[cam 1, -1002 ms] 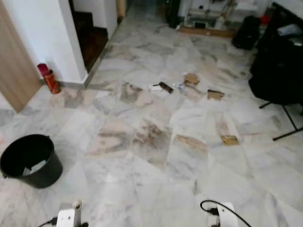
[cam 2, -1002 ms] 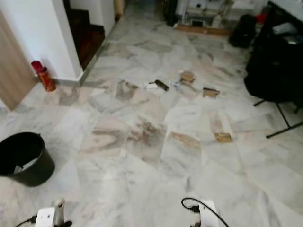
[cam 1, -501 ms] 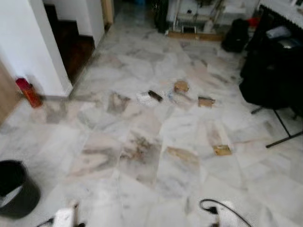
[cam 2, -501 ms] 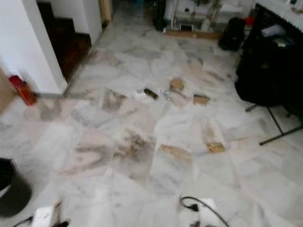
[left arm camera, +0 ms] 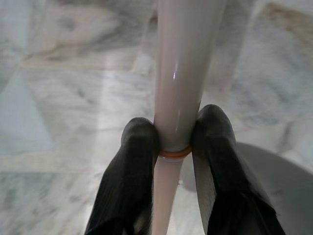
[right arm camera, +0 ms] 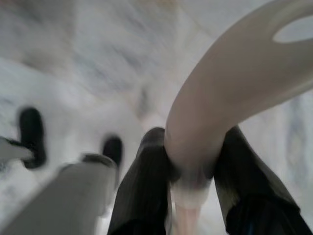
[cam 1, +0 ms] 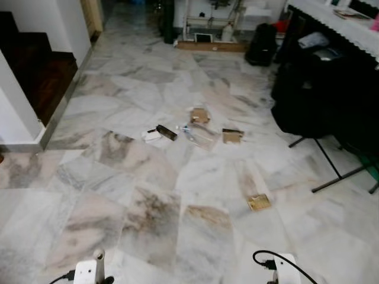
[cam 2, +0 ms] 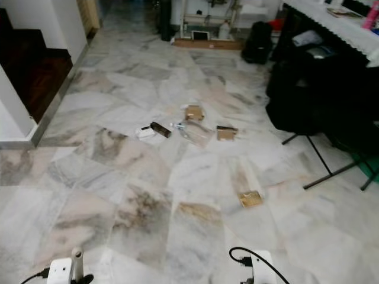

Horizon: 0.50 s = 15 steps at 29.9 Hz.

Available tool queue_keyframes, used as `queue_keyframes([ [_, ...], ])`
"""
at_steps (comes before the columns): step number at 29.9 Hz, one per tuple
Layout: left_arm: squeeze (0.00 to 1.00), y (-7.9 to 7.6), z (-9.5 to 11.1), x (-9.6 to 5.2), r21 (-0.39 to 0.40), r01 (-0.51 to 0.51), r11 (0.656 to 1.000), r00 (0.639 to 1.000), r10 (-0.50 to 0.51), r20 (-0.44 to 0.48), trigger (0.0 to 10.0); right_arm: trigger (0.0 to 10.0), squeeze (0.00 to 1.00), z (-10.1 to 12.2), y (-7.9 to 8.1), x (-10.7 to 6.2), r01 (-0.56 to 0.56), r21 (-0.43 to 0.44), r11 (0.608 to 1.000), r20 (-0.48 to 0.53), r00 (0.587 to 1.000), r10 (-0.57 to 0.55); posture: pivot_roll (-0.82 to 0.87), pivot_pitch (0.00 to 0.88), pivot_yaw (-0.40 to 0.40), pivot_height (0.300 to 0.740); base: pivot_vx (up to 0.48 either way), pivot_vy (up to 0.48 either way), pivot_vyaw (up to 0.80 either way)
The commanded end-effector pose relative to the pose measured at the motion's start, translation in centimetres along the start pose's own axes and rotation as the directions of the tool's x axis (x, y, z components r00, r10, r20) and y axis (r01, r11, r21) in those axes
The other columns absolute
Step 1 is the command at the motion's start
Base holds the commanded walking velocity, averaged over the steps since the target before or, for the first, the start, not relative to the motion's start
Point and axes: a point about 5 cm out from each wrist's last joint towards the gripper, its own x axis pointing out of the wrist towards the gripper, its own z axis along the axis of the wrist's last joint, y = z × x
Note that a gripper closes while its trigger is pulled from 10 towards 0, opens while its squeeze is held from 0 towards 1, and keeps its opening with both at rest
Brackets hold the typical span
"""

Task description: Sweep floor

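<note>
Left wrist view: the left gripper [left arm camera: 177, 139] has its two black fingers [left arm camera: 134, 161] closed on a cream pole [left arm camera: 183, 73]; an orange ring [left arm camera: 174, 153] goes around the pole just where the fingers press it.
Right wrist view: the right gripper [right arm camera: 193, 161] has its fingers [right arm camera: 146, 181] tight on a curved cream handle [right arm camera: 230, 93] with an oval hole near its end; the picture is blurred.
Floor: grey and white marble tiles [cam 1: 148, 219] with brown veins, seen from the head.
Litter: a small group lies at about 12 o'clock from the robot, well ahead: a dark flat piece [cam 1: 166, 132] touching a white scrap [cam 1: 151, 136], a crumpled clear wrapper [cam 1: 200, 135], and two brown cardboard bits [cam 1: 199, 115] and [cam 1: 232, 135].
Single scrap: one more brown piece [cam 1: 259, 202] lies nearer, at about 1 o'clock.
Right side: a black stand with thin legs [cam 1: 331, 171] and dark covered things at 2 o'clock.
Left side: a white wall corner [cam 1: 15, 118] and dark wooden steps [cam 1: 35, 71] at 10 o'clock.
Far end: a black bag [cam 1: 260, 44] and a low shelf [cam 1: 207, 26].
Arms: both wrists [cam 1: 90, 273] and [cam 1: 284, 271] show at the lower edge, the right one with a black cable.
</note>
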Motion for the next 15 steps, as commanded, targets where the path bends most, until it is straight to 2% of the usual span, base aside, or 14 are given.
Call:
queue_keyframes([
  [1, 0.0, 4.76, -4.35, -3.21, 0.111, 0.012, 0.994, 0.995, -0.002, -0.096, 10.0, 10.0, 0.0, 2.12, 0.61, -0.24, -0.112, 0.062, 0.992, 0.222, 0.97, 0.096, -0.07, 0.246, -0.039, 0.74, 0.48, 0.0, 0.0],
  [8, 0.0, 4.71, -4.31, -3.17, 0.113, 0.011, 0.994, 0.996, 0.0, -0.095, 10.0, 10.0, 0.0, 2.18, 0.49, -0.24, -0.097, 0.062, 0.993, 0.221, 0.972, 0.081, -0.07, 0.246, -0.039, 0.74, 0.48, 0.0, 0.0],
  [15, 0.0, 4.66, -4.33, -3.17, 0.119, 0.015, 0.993, 0.995, -0.003, -0.095, 10.0, 10.0, 0.0, 1.91, 0.82, -0.2, -0.105, 0.052, 0.993, 0.212, 0.973, 0.092, -0.07, 0.23, -0.032, 0.74, 0.48, 0.0, -0.61],
])
